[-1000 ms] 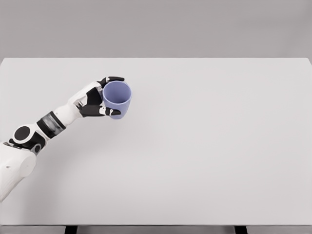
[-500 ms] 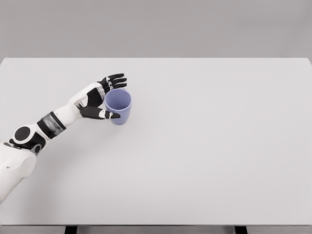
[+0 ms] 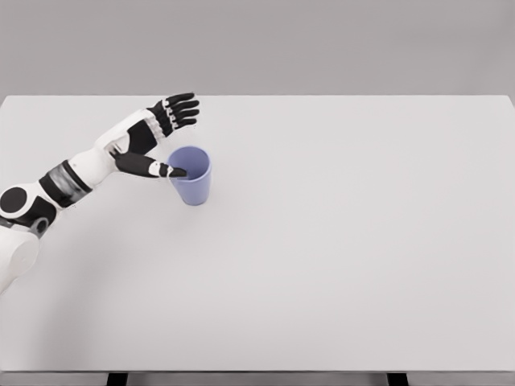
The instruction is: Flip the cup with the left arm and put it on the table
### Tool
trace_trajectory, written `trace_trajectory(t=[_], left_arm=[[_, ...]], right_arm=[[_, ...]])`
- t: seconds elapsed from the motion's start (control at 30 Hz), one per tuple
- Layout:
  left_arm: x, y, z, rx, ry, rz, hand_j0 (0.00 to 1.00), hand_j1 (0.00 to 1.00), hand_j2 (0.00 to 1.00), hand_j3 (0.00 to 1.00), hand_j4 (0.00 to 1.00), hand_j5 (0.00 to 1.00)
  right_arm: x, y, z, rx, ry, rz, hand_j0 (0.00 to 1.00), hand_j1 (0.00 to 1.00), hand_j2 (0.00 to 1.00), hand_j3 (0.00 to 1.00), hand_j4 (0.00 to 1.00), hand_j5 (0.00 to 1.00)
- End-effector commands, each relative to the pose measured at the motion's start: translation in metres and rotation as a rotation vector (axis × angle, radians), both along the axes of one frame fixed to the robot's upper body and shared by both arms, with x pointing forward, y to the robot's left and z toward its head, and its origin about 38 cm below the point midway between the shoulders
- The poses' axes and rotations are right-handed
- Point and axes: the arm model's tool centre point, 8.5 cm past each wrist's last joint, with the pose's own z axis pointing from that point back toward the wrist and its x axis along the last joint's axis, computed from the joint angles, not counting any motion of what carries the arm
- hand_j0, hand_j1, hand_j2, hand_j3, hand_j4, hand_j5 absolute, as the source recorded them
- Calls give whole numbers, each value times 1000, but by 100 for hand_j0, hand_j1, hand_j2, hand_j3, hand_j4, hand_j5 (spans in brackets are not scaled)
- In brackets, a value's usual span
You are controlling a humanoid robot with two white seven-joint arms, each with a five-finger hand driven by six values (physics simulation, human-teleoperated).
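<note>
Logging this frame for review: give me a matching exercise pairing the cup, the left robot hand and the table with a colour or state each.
Things:
1. cup
2. left robot hand
3. table

States:
A. fingers spread, holding nothing
B. plain white surface, carrying one object
C. lavender blue, standing upright with its mouth up

Pairs: 1-C, 2-A, 3-B

The arm (image 3: 76, 173) is glossy white, built of rounded shells. A dark grey ribbed band rings the forearm, and a round black cap marks the elbow joint. The robot hand (image 3: 151, 138) has a white back with black panels; its five fingers are black with small white segments at the knuckles.
</note>
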Motion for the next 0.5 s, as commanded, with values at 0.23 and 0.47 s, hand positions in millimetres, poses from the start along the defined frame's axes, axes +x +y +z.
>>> trace_trajectory(t=[0.23,0.47], left_arm=[[-4,108,36,572,-248,74,100,100,100,100,100,100],[-10,107,29,663,-333,16,100,100,100,100,100,100]], right_arm=[[0,0,0,0,0,0,100,100,100,100,100,100],[0,0,0,0,0,0,100,100,100,100,100,100]])
